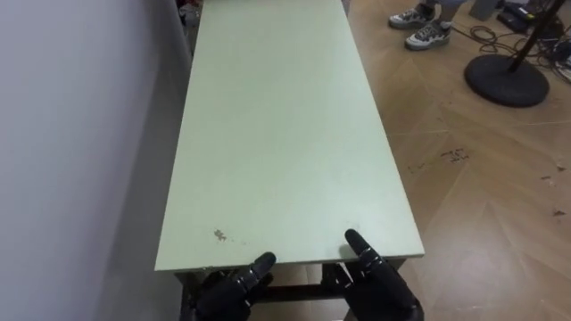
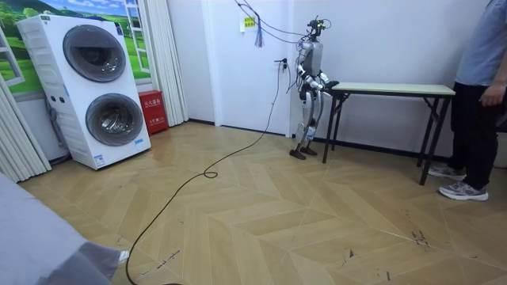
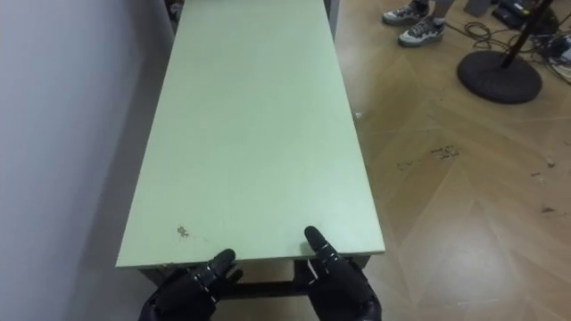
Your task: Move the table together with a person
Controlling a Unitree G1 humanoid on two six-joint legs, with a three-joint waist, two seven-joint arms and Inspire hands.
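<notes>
Table (image 1: 285, 134): a long, narrow rectangle with a matte pale-green laminate top. You are looking down its length from the near short end. The surface is smooth, with a small cluster of dark scuffs (image 1: 219, 235) near the near-left corner. Its long left side runs close along a plain grey-white wall (image 1: 80, 134).

Left hand (image 1: 234, 290): black, at the near edge left of centre, sitting mostly below the rim, with its tip just touching the edge. You cannot tell whether it is clamped or loose.

Right hand (image 1: 382, 287): black, at the near edge toward the right corner. Its upper part laps onto the top surface and the rest sits under the rim. You cannot tell its grip either.

In the room view the table stands on thin black metal legs (image 2: 333, 123) with cross-bracing. The robot stands upright at the end on the room view's left, both arms reaching to the tabletop. A person (image 2: 479, 95) in a blue top and dark trousers stands just beside the opposite end. You cannot tell whether they are touching the table.

Floor (image 1: 482, 205): herringbone wood planks with a satin finish and scratch marks to the right of the table. At far right are the person's grey sneakers (image 1: 421, 27) and a round black disc stand base (image 1: 506, 80).

At the room view's left is a stack of two white front-loading machines (image 2: 103, 87) with round glass doors.
</notes>
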